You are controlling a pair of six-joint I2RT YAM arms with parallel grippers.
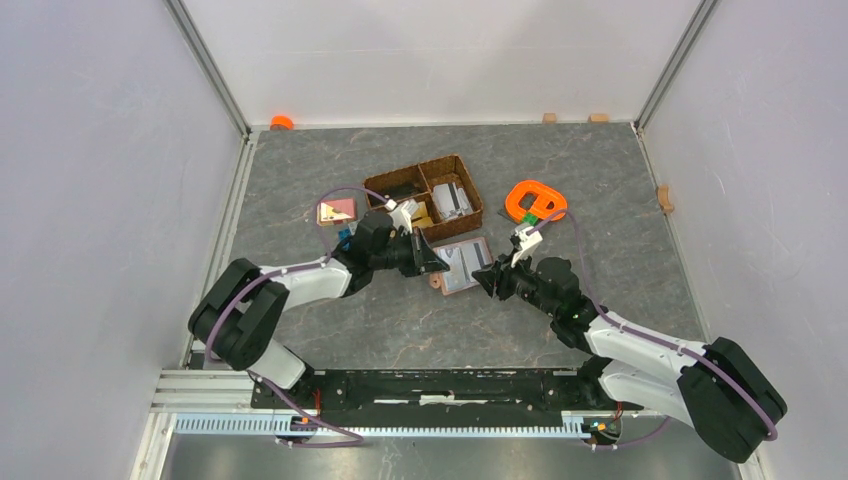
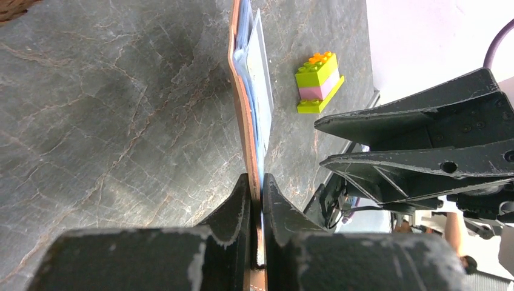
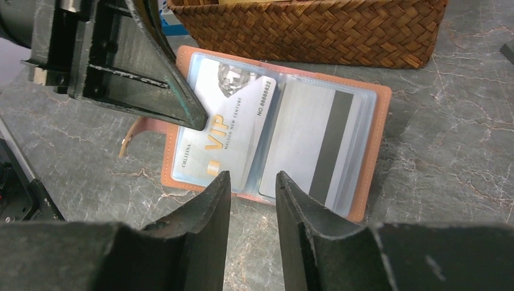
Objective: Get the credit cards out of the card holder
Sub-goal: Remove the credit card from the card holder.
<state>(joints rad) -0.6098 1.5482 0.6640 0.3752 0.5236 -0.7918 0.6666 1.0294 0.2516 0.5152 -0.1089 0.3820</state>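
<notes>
The reddish-brown card holder is held open above the table in front of the woven basket. Its clear sleeves hold credit cards: a white VIP card on the left and a grey card with a black stripe on the right. My left gripper is shut on the holder's left edge, seen edge-on in the left wrist view. My right gripper stands open just short of the holder's near edge, with nothing between its fingers. From above, both grippers flank the holder.
The dark woven divided basket stands right behind the holder, with grey flat pieces in its right compartment. An orange ring-shaped object lies at the right. A small stack of toy bricks sits nearby. A pink-and-tan flat piece lies at the left.
</notes>
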